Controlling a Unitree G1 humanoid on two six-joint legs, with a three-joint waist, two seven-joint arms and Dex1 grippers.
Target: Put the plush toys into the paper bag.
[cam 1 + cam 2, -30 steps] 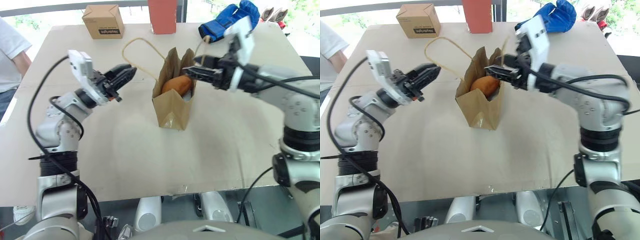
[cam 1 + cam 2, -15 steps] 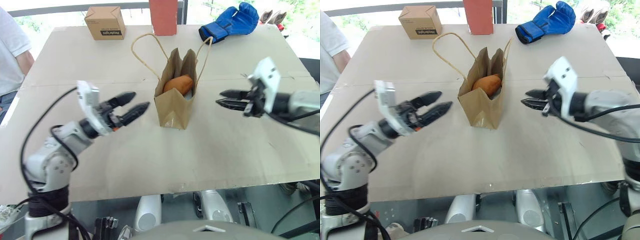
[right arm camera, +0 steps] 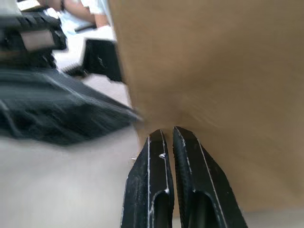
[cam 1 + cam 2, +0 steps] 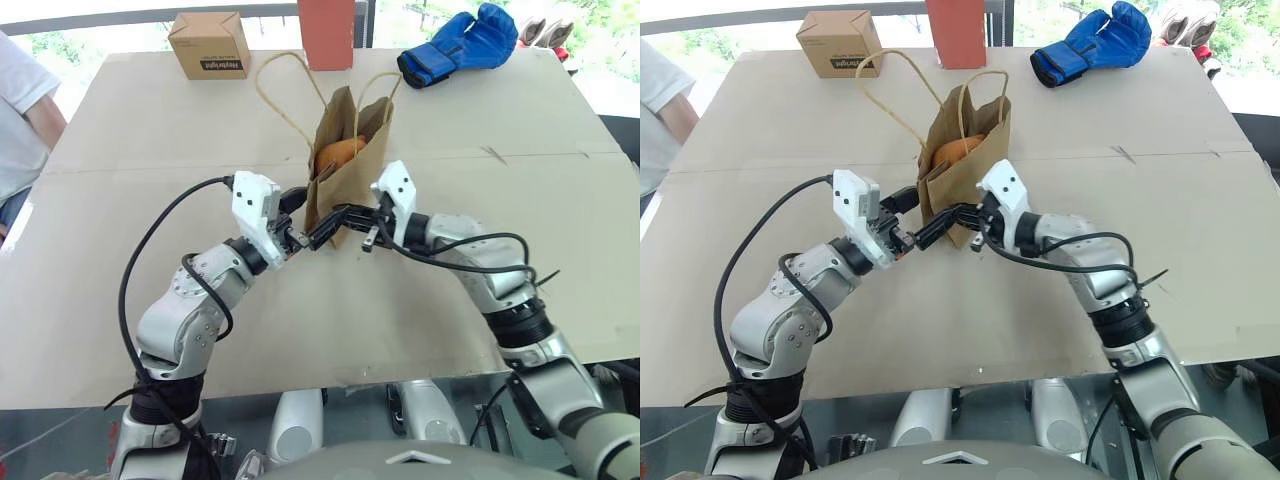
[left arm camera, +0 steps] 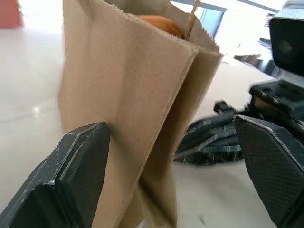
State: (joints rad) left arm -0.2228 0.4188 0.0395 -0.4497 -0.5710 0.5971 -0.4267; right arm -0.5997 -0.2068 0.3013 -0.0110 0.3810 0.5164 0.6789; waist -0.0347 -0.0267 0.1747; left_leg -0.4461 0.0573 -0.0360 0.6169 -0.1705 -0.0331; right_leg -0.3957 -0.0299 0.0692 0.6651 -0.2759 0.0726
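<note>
At the foot of the paper bag (image 4: pixel 345 175) both grippers now meet, having dropped in from either side within the last second. The left gripper (image 4: pixel 305 222) has gone from nearly shut to fingers spread wide, one on each side of the bag's near corner. The right gripper (image 4: pixel 340 217) has pinched its fingers together on nothing, tips against the bag's lower wall. The bag stands upright on the table (image 4: pixel 150 130) with the orange-brown plush toy (image 4: pixel 338 154) showing at its mouth, so packing looks almost finished. Whether the white toy lies beneath it is hidden by the paper.
</note>
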